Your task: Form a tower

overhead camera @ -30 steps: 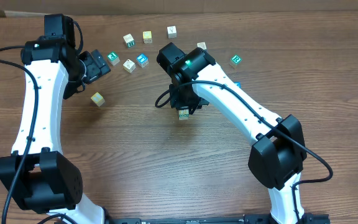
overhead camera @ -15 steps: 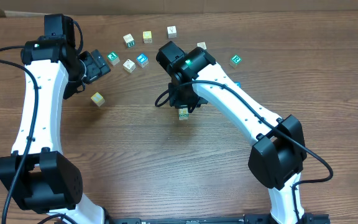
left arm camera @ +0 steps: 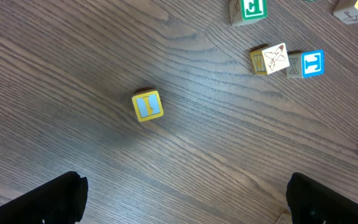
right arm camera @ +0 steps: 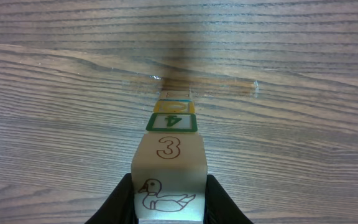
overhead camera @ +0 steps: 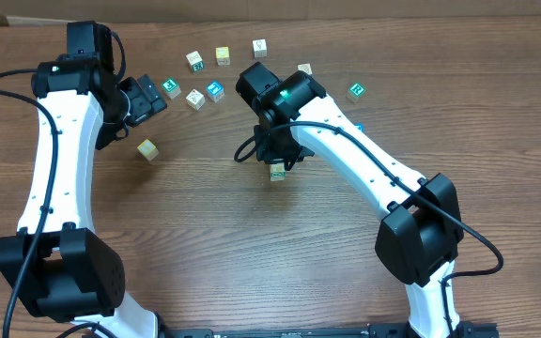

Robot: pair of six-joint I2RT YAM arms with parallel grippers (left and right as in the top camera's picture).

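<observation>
The tower point(overhead camera: 277, 172) stands mid-table under my right arm. In the right wrist view it shows a green-framed "4" cube point(right arm camera: 173, 121) on a yellow-edged cube point(right arm camera: 174, 106). My right gripper point(right arm camera: 169, 202) is shut on a pale cube point(right arm camera: 169, 168) printed with a duck and a "3", directly over the "4" cube. Whether the two touch I cannot tell. My left gripper point(left arm camera: 185, 202) is open over bare wood at the left, its fingers point(left arm camera: 55, 199) wide apart. A loose yellow cube point(left arm camera: 147, 105) lies ahead of it, also visible from overhead point(overhead camera: 147, 149).
Several loose cubes lie along the back of the table, among them a pale one point(overhead camera: 194, 61), a yellow one point(overhead camera: 223, 55), a blue one point(overhead camera: 216, 91) and a green one point(overhead camera: 356, 91). The left wrist view shows a green cube point(left arm camera: 247, 9) and a blue "T" cube point(left arm camera: 309, 63).
</observation>
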